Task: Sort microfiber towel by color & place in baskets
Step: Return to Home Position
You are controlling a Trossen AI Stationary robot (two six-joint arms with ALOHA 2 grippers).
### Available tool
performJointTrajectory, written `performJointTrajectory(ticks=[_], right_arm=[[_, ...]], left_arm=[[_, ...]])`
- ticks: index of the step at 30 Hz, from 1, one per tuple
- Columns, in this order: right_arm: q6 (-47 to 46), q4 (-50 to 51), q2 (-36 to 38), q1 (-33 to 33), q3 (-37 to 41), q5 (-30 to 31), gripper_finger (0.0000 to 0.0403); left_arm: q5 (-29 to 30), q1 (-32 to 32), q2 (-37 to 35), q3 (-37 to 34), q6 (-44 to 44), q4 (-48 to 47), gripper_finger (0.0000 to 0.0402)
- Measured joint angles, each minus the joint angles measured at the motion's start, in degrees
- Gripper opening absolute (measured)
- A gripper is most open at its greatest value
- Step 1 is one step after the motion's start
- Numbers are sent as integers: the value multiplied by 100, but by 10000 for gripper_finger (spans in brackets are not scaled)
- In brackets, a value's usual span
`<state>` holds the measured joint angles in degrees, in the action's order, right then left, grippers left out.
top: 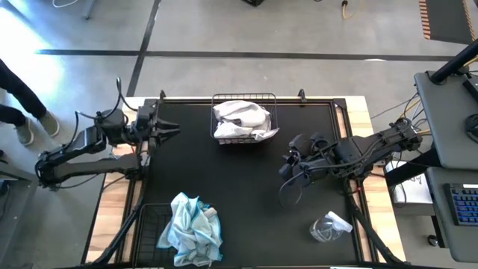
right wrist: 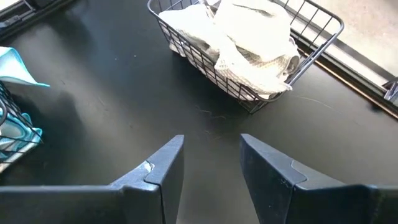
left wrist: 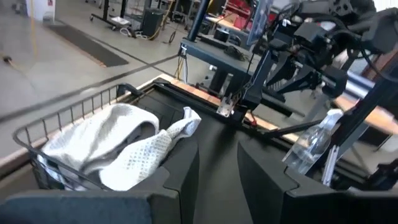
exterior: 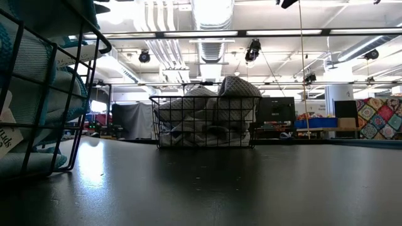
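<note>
Baskets: 2. The far basket [top: 244,96] sits far centre, the near basket [top: 149,221] near left.

Towel heaps: 2, one per basket. The white towels [top: 240,119] are in the far one and the light-blue towels [top: 193,228] in the near one. Each heap is bunched up, so I can't count the cloths per heap.

Black mat [top: 246,196]: 1.

Clear plastic bottle [top: 329,226]: 1, near right.

Arms: 2.

Grippers: 2, the left gripper [top: 169,128] and the right gripper [top: 290,164], two fingers each.

Person [top: 16,86]: 1, partly in view at the far left edge.
</note>
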<state>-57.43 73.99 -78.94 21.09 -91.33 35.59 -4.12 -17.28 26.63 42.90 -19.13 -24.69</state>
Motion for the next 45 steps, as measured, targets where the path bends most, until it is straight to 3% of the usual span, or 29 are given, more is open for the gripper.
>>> performJointTrajectory(ticks=[3,19,22,26,30,45], right_arm=[[38,-10,0,0,0,0,146],[116,-61,0,2,0,0,146],[149,-67,0,2,0,0,146],[153,-89,0,2,0,1,146],[191,-100,0,4,0,0,146],[208,-104,0,41,0,0,146]], left_arm=[[0,0,-10,-188,-371,93,95],[-5,0,412,-438,-631,-42,95],[-434,-2,414,-438,-677,-390,95],[-1518,3,397,-461,-392,-628,95],[-1894,0,210,-482,-27,-336,95],[-1900,0,-1219,-493,232,-47,95]])
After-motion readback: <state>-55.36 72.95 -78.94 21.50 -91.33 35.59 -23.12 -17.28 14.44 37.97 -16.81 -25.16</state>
